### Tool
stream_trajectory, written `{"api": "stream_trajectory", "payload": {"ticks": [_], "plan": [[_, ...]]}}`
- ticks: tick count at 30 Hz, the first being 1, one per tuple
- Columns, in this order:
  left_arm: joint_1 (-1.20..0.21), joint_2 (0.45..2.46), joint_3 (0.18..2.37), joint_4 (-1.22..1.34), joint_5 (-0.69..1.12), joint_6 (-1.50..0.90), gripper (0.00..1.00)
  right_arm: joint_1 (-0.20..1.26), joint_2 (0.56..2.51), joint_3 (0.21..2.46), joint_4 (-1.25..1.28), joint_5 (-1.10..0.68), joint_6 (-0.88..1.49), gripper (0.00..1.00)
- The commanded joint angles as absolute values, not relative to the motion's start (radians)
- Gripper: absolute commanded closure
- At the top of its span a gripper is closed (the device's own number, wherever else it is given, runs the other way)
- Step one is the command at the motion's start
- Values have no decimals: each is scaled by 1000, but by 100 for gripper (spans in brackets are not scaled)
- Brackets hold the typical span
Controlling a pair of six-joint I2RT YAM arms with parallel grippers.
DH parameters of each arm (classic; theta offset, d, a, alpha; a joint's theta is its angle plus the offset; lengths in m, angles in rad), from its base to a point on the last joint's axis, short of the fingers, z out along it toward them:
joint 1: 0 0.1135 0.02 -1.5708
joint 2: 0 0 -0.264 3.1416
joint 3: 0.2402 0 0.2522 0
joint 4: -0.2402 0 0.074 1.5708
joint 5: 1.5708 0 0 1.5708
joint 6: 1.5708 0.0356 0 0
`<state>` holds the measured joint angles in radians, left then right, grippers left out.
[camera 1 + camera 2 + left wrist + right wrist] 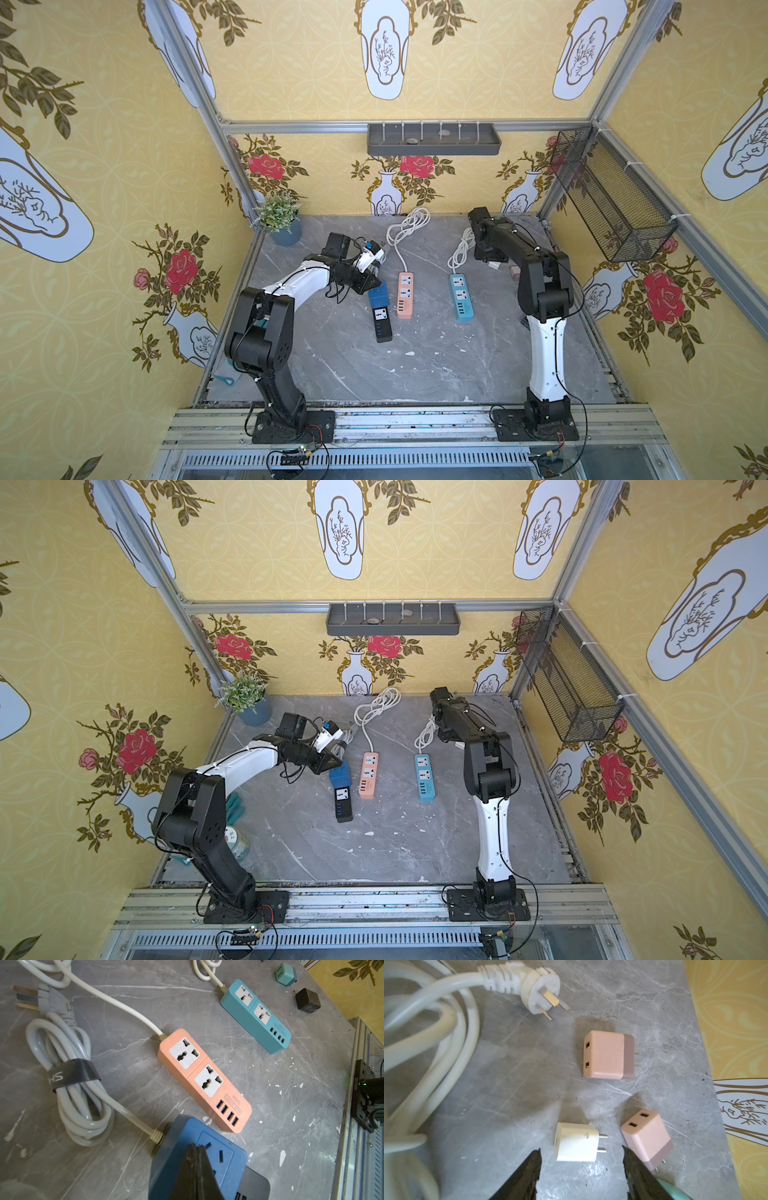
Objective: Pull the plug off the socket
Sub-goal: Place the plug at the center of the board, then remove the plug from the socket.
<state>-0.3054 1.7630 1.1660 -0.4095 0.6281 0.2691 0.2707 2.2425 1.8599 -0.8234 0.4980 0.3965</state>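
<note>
The right gripper [581, 1167] stands open astride the white two-pin plug [576, 1142], which lies loose on the marble table [508, 1084] just ahead of its fingertips, pins pointing toward the pink adapter [646, 1136], while the left gripper [197, 1159], nearly shut, hangs over the blue socket block [224, 1153].

We can't see the right gripper [581, 1169] in the top views; its arm [505, 239] hides it. White cord [421, 1043] blurs and runs off frame in the right wrist view. Left fingers [193, 1172] cover part of the blue block [224, 1159]; black strip [253, 1184] cut off. Tray [432, 139] contents too small to tell.
</note>
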Motion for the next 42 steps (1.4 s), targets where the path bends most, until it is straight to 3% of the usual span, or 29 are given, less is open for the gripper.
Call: {"api": "stream_trajectory", "payload": {"ticks": [1, 14, 22, 28, 34, 42], "plan": [[-307, 1787, 1148, -593, 494, 272, 100, 281, 2191, 1834, -820, 458, 407, 33], [-307, 1769, 1147, -589, 507, 269, 100, 385, 1893, 1510, -677, 307, 429, 31], [-307, 1724, 1143, -576, 523, 278, 99, 539, 1720, 1327, -559, 203, 331, 30], [-307, 1653, 1174, -601, 538, 314, 72, 576, 1644, 1259, -483, -32, 257, 28], [-303, 1539, 1234, -685, 515, 350, 38, 698, 1659, 1307, -479, -64, 120, 19], [-193, 1382, 1177, -726, 568, 317, 30, 817, 1859, 1534, -584, -114, -88, 5]]}}
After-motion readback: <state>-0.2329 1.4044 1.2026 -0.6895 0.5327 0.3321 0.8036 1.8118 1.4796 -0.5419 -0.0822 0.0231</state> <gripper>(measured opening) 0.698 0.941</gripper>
